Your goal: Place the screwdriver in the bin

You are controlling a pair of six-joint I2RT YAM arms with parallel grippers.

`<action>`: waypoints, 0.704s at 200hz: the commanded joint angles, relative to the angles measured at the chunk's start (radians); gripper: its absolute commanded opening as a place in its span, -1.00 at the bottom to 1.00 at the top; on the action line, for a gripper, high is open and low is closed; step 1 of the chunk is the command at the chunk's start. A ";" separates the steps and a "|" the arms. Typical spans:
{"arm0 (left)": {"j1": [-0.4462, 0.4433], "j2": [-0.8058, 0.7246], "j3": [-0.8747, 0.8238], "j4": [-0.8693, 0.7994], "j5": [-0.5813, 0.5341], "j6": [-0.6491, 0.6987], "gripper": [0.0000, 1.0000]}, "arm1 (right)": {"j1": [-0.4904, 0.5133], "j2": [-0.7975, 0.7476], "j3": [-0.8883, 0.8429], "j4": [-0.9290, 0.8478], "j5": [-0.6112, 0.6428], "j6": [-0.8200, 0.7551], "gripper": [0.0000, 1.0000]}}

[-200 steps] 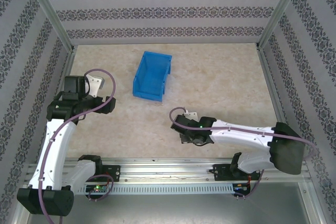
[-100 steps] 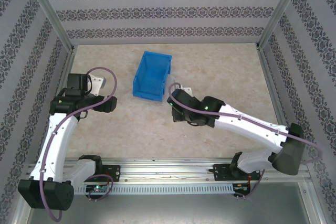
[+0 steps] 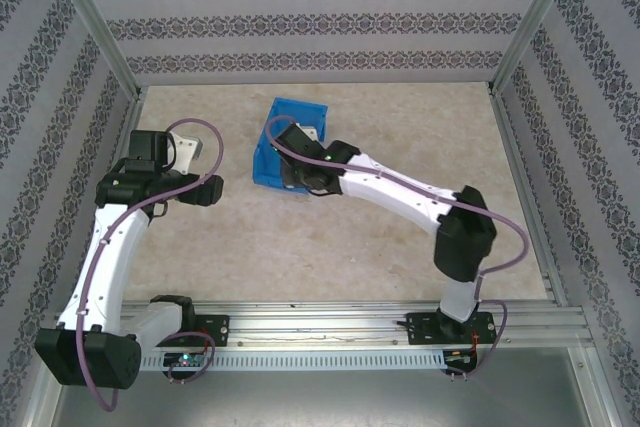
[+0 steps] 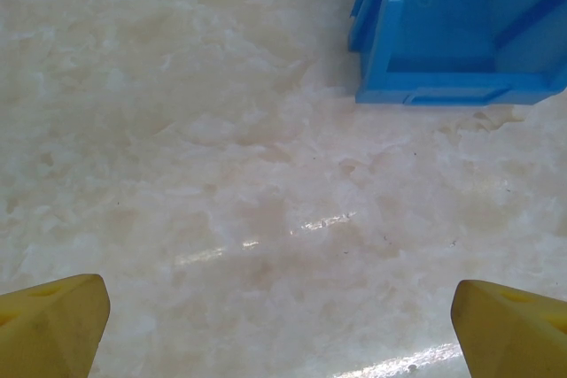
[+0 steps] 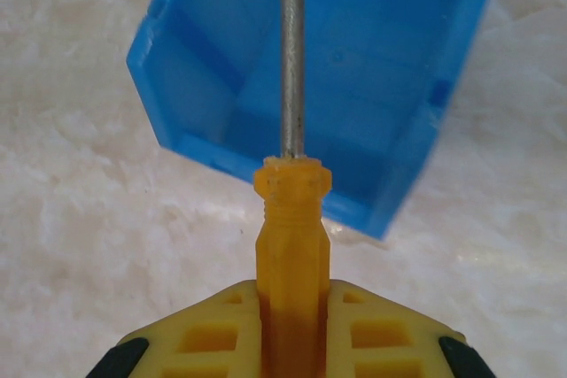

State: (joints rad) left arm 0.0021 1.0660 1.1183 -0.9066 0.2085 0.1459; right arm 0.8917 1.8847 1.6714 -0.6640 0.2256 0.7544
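The bright blue bin (image 3: pixel 283 137) sits on the table at the back centre. In the right wrist view my right gripper (image 5: pixel 292 312) is shut on the screwdriver (image 5: pixel 292 227), clamping its orange-yellow handle, and the slim metal shaft points out over the bin's (image 5: pixel 354 50) open inside. From above, my right gripper (image 3: pixel 297 169) hangs over the bin's near edge. My left gripper (image 3: pixel 205 192) stands open to the left of the bin, its yellow fingertips (image 4: pixel 53 320) wide apart over bare table, with the bin's corner (image 4: pixel 443 33) ahead at the upper right.
Patterned walls and metal posts close the table on three sides. The right arm (image 3: pixel 420 197) stretches diagonally across the middle of the table. A rail (image 3: pixel 320 322) runs along the near edge.
My right arm has swung from the near centre of the table up and left, carrying the screwdriver to the bin. The left arm shifted slightly.
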 commanded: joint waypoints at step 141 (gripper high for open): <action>0.010 -0.026 0.030 -0.012 0.000 0.009 0.98 | -0.080 0.430 0.367 0.068 -0.032 0.146 -0.71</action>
State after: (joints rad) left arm 0.0021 1.0561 1.1397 -0.9070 0.2066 0.1463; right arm 0.8150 2.2688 1.9766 -0.5953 0.2035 0.8688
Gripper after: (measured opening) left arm 0.992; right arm 0.148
